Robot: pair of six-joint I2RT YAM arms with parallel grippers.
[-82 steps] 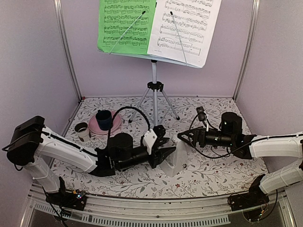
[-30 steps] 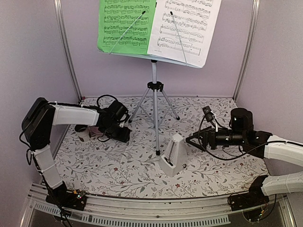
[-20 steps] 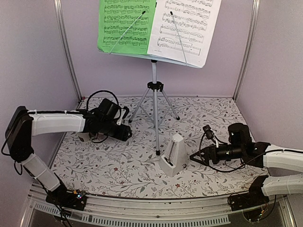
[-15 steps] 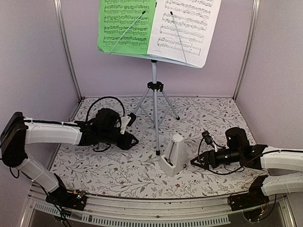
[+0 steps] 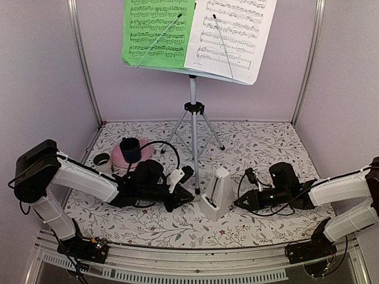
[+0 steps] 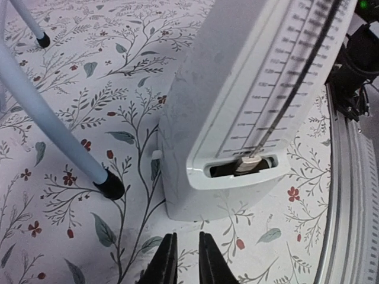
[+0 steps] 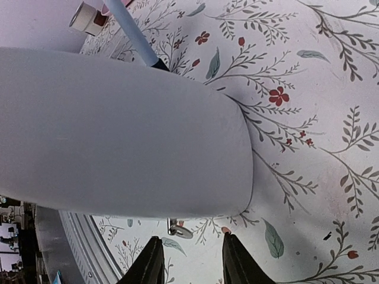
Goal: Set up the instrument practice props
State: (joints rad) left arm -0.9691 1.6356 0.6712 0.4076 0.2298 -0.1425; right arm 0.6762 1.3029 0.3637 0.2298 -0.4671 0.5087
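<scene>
Bringing both arms in low toward the metronome [image 5: 220, 192], I am now closing on it from both sides, where a second ago my left arm was away at the left of the top view, over the dark blue cup [image 5: 129, 149] and pink plate [image 5: 115, 157]. The left hand [image 5: 189, 197] is now sitting just left of the metronome's base in the lower middle of the frame. In the left wrist view its fingers [image 6: 167, 263] are drawing nearly together, a slim gap between them and nothing in it, pointing at the front foot of the case. The right hand [image 5: 237, 203] is dropping in from the right, and it too is narrowing. In its wrist view the fingers [image 7: 151, 263] are standing apart and empty, with the white body [image 7: 118, 130] filling the frame just ahead of them. The metronome is standing upright on the table [image 5: 266, 142], just right of the near foot [image 6: 109, 184] of the music stand [image 5: 193, 106], and neither hand is gripping it. The green sheet [image 5: 157, 29] and white sheet [image 5: 234, 29] are sitting side by side on the desk at the top of the frame. So I am judging the stand and the music as done, and only the metronome's final placing or nudging as left.
</scene>
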